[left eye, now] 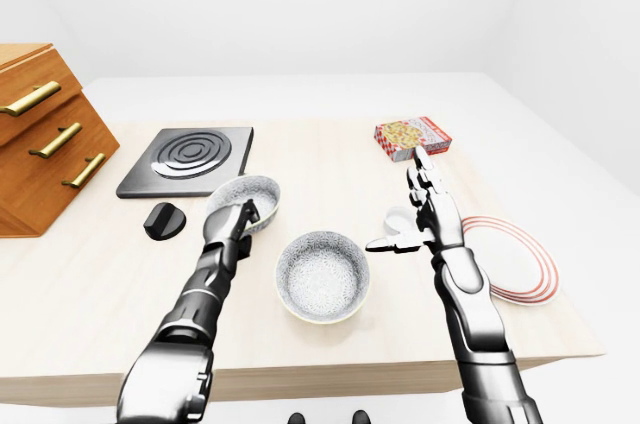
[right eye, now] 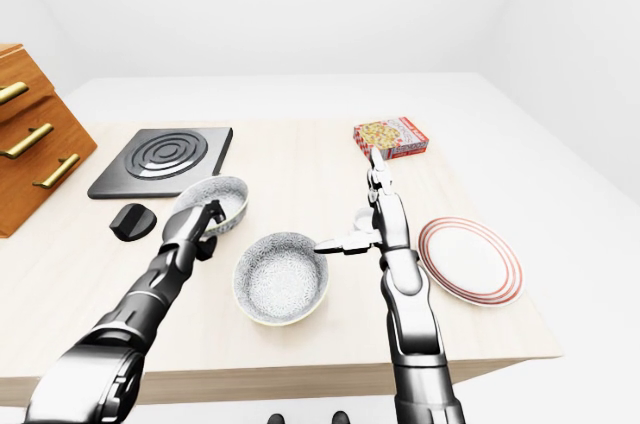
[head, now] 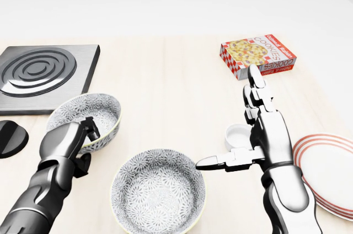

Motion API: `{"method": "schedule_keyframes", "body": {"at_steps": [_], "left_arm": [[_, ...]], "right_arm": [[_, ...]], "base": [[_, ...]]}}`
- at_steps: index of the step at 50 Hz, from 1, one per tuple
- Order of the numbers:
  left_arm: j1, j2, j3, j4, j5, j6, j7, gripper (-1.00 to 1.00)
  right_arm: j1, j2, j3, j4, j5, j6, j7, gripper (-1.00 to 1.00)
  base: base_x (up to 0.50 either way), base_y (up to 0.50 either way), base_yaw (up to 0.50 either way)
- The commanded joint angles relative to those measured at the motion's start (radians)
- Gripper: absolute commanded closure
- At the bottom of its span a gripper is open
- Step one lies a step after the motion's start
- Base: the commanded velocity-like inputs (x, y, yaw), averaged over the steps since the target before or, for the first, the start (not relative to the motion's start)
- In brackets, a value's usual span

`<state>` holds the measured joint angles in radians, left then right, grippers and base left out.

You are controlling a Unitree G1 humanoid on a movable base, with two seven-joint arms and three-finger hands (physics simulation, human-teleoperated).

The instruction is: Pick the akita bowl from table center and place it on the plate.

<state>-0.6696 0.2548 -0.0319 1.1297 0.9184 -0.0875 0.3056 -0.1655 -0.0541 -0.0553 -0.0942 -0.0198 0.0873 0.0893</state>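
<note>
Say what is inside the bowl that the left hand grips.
Only its speckled pattern and one finger of the left hand, hooked over the rim, show inside the bowl. The hand covers the bowl's lower left part.

Both limbs I drive wear glossy chrome-grey shells in rounded segments: the segmented metallic left arm (left eye: 195, 306) and its twin, the segmented metallic right arm (left eye: 468, 299), with black joints between the plates. The dark-grey left three-finger hand (head: 69, 141) has black tips. The brighter silver right three-finger hand (head: 263, 134) has blocky fingers (head: 256, 88) with dark seams.
</note>
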Motion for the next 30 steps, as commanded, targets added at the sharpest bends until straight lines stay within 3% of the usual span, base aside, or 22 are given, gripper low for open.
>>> {"method": "schedule_keyframes", "body": {"at_steps": [1, 3, 9, 16, 23, 30], "left_arm": [[0.103, 0.01, 0.029, -0.351, -0.003, 0.0, -0.191, 1.0], [0.125, 0.016, 0.042, -0.46, -0.007, 0.0, -0.27, 1.0], [0.282, -0.026, 0.062, -0.858, 0.016, 0.0, -0.467, 1.0], [0.327, -0.049, 0.073, -1.104, 0.032, 0.0, -0.623, 1.0], [0.333, -0.068, 0.065, -1.174, 0.049, 0.0, -0.679, 1.0], [0.351, -0.107, 0.039, -1.262, 0.08, 0.0, -0.75, 1.0]], "right_arm": [[0.006, 0.001, 0.0, -0.007, 0.0, 0.0, 0.001, -1.0], [0.009, 0.002, 0.001, -0.013, 0.0, 0.0, 0.002, -1.0], [0.001, -0.001, -0.002, -0.02, 0.001, 0.0, 0.002, -1.0], [-0.016, -0.005, -0.005, -0.03, -0.001, 0.0, 0.002, -1.0], [-0.063, -0.018, 0.001, -0.011, -0.05, 0.0, -0.008, -1.0], [-0.214, -0.062, 0.029, 0.096, -0.235, 0.0, 0.051, -1.0]], "base": [[0.0, 0.0, 0.0], [0.0, 0.0, 0.0], [0.0, 0.0, 0.0], [0.0, 0.0, 0.0], [0.0, 0.0, 0.0], [0.0, 0.0, 0.0]]}}
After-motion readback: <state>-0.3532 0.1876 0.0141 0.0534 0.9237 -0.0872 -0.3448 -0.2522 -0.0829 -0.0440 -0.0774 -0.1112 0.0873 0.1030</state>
